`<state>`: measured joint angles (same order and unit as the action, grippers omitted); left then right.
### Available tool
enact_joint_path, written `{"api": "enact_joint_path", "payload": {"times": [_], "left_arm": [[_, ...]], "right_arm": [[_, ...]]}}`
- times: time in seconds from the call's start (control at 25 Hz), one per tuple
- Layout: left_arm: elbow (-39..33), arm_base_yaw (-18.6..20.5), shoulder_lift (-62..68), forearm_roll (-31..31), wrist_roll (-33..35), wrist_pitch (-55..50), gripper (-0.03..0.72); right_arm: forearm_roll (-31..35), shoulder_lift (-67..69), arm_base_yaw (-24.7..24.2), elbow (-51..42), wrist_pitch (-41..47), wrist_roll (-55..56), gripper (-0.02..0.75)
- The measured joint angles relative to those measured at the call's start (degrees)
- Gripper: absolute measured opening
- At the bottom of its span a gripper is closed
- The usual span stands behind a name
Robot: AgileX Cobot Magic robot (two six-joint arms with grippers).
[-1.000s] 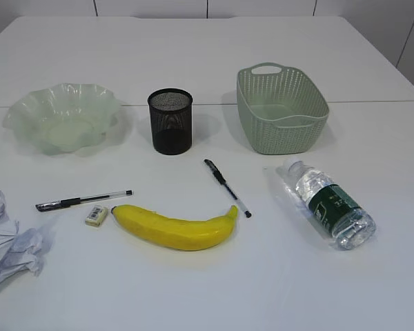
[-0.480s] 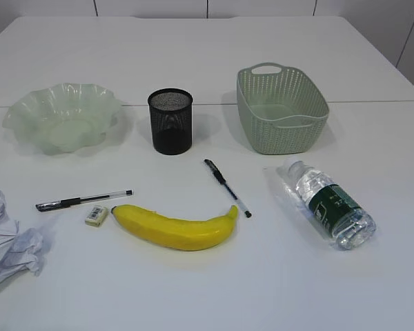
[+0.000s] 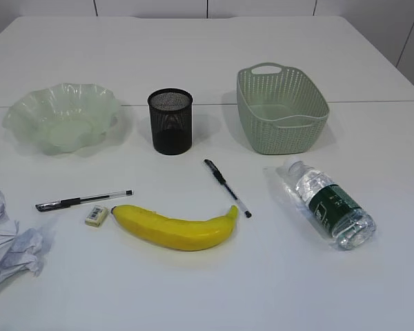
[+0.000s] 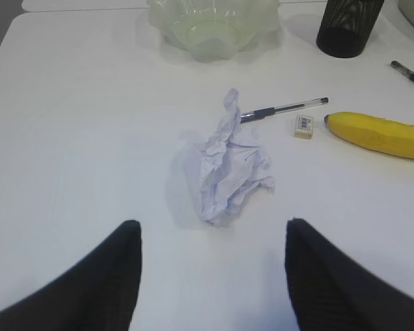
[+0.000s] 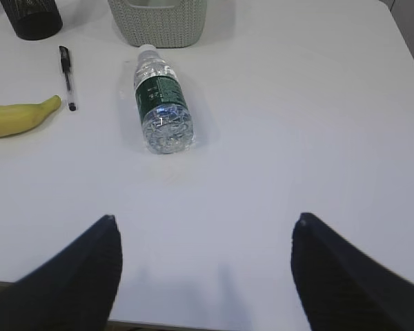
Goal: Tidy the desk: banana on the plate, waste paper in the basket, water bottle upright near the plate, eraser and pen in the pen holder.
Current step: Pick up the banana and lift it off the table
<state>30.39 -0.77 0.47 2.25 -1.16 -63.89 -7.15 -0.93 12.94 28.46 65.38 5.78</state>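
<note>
The waste paper (image 4: 229,164) is a crumpled white wad lying on the desk (image 4: 76,138), just ahead of the left gripper (image 4: 214,276) and right in line with the gap between its two dark fingers (image 4: 103,283). Those fingers are spread wide apart and hold nothing; they do not touch the paper. Past the paper, farther from the fingers, a pen (image 4: 283,109) lies flat, and just beside it is the small eraser (image 4: 303,125). The banana (image 4: 379,134) lies to the right of the eraser, with its dark tip close to it. Far ahead of the left fingers sits the pale green plate (image 4: 210,27) with the wavy rim, and to its right stands the black pen holder (image 4: 348,27). The water bottle (image 5: 162,100) lies on its side on the desk, well ahead of the right gripper (image 5: 207,276), a bit to the left of the gap between its fingers (image 5: 345,276). Its white cap points away from the fingers, toward the basket (image 5: 159,21). The right fingers are also spread wide and hold nothing. A second pen (image 5: 67,76) lies left of the bottle. In the exterior view the plate, pen holder and basket (image 3: 281,107) stand in a row at the back, and neither gripper can be seen there.
</note>
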Motion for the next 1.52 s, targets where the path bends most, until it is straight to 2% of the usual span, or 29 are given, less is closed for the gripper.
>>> {"api": "enact_joint_path", "payload": {"times": [0.32,0.68,0.92,1.04,1.24,1.4,1.52], "left_arm": [[0.0,0.0,0.0,0.0,0.0,0.0,0.455],[0.0,0.0,0.0,0.4,0.0,0.0,0.454],[0.0,0.0,0.0,1.3,0.0,0.0,0.454],[0.0,0.0,0.0,1.3,0.0,0.0,0.454],[0.0,0.0,0.0,1.3,0.0,0.1,0.454],[0.0,0.0,0.0,1.3,0.0,0.1,0.454],[0.1,0.0,0.4,1.3,0.0,0.1,0.454]], "right_arm": [[-3.5,0.0,0.0,0.0,0.0,0.0,0.571],[-3.4,0.0,0.0,0.2,-0.4,0.0,0.571],[-4.7,0.3,0.0,1.4,-14.7,0.0,0.571],[-5.7,5.0,0.0,1.4,-18.4,0.0,0.571],[-3.7,18.0,0.0,1.9,-23.5,0.0,0.571],[-0.6,28.4,0.0,4.6,-26.5,-1.1,0.571],[4.0,35.7,0.0,7.8,-27.6,-8.3,0.571]]}}
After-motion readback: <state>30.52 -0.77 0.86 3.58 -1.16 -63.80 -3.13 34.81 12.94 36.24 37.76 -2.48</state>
